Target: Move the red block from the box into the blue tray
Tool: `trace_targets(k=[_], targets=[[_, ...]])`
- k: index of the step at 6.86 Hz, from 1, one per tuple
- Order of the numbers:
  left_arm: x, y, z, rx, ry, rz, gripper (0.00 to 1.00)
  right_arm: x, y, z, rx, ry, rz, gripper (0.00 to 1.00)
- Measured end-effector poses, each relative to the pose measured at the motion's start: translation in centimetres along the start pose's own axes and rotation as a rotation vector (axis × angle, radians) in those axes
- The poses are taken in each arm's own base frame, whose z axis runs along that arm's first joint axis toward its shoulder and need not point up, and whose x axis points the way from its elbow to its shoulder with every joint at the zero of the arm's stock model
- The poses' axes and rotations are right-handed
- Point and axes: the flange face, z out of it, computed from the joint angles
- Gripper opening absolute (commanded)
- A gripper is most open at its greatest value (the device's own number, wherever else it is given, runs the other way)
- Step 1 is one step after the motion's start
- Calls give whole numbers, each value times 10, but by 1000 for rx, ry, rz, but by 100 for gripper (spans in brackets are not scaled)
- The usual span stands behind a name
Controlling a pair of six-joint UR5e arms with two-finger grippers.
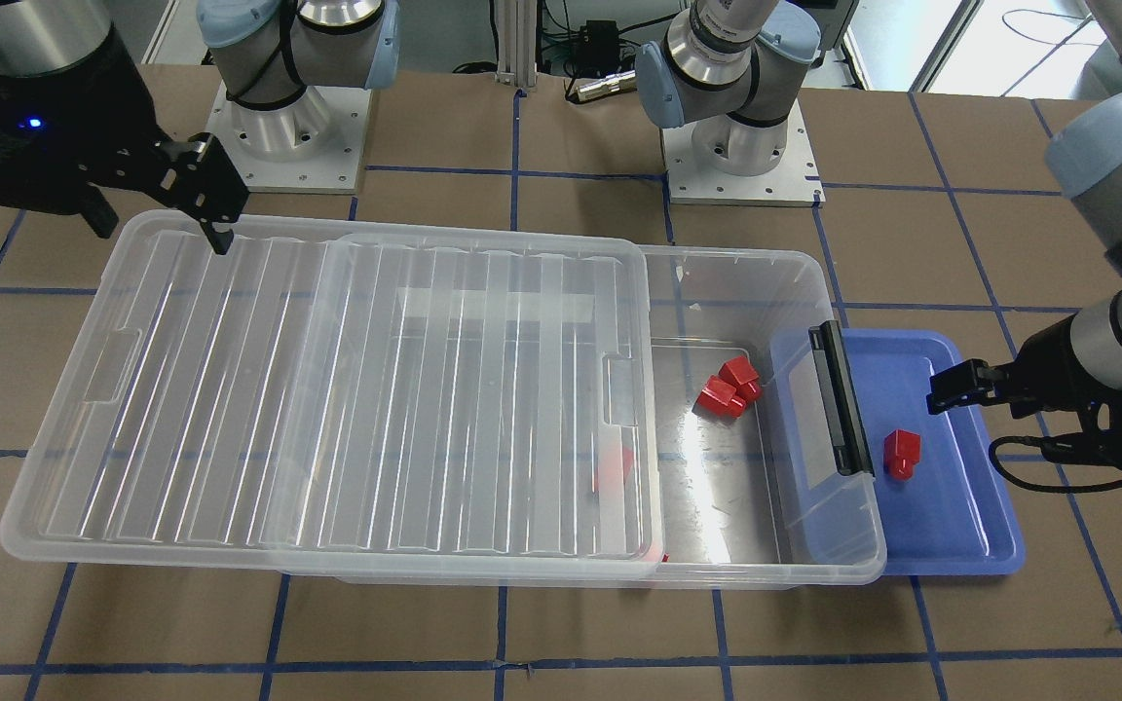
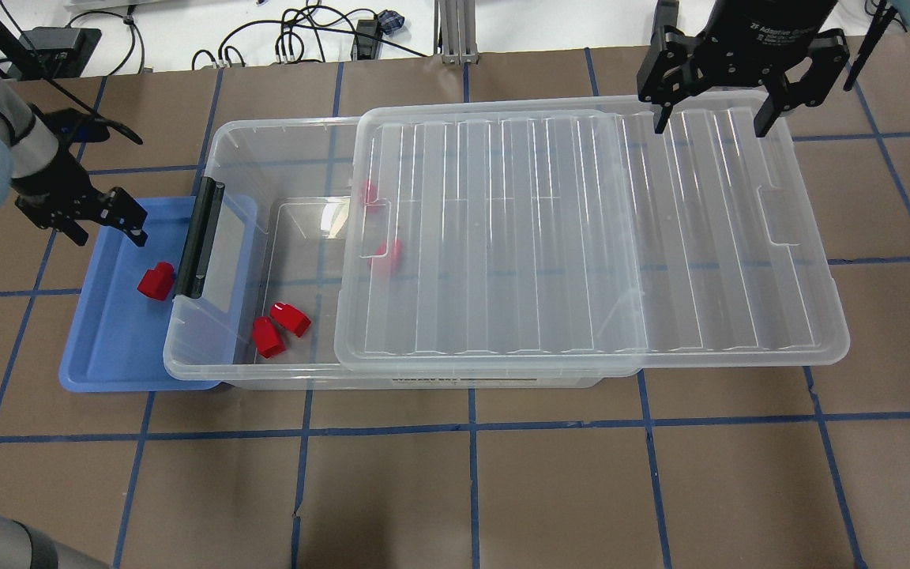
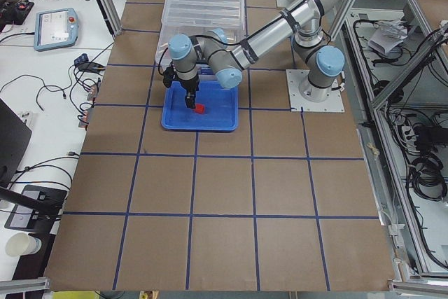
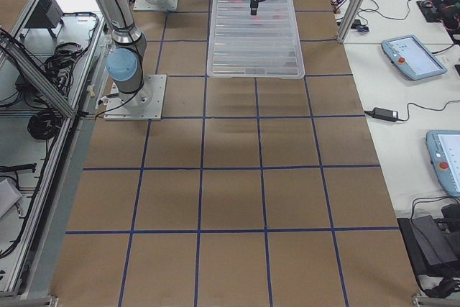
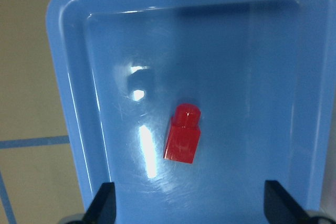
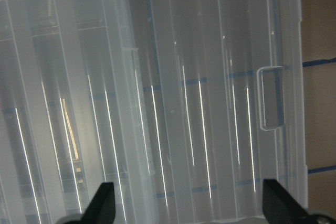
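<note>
One red block [image 5: 183, 139] lies on the floor of the blue tray [image 5: 252, 77], also in the overhead view [image 2: 156, 282] and the front view [image 1: 901, 453]. My left gripper [image 5: 191, 208] is open and empty above the tray [image 2: 107, 348], just behind the block. The clear box [image 2: 265, 134] overlaps the tray's inner side. Its ribbed lid [image 2: 581, 237] is slid aside, leaving the tray end open. Two red blocks [image 2: 280, 325] lie in the open part. My right gripper [image 2: 712, 122] is open and empty over the lid's far edge [image 6: 184, 103].
Two more red blocks [image 2: 384, 254] show dimly under the lid. The box's black latch bar [image 2: 201, 237] hangs over the tray. The lid sticks out well past the box's end on my right. Both arm bases [image 1: 741, 146] stand behind the box.
</note>
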Motion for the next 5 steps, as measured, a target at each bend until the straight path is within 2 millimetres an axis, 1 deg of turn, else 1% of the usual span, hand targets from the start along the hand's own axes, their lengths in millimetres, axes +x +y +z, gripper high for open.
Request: trace_targets(k=[1, 2, 3, 4, 5], targets=[[52, 4, -36, 5, -16, -45, 100, 27, -7, 0, -12, 7, 6, 100], [107, 17, -63, 32, -35, -66, 100, 57, -14, 1, -20, 22, -20, 100], [152, 36, -82, 63, -47, -81, 100, 89, -21, 3, -30, 37, -85, 100], [182, 55, -95, 87, -53, -77, 100, 117, -25, 9, -46, 43, -150, 100], [202, 75, -101, 101, -56, -66, 100, 146, -27, 19, -65, 40, -178, 100]])
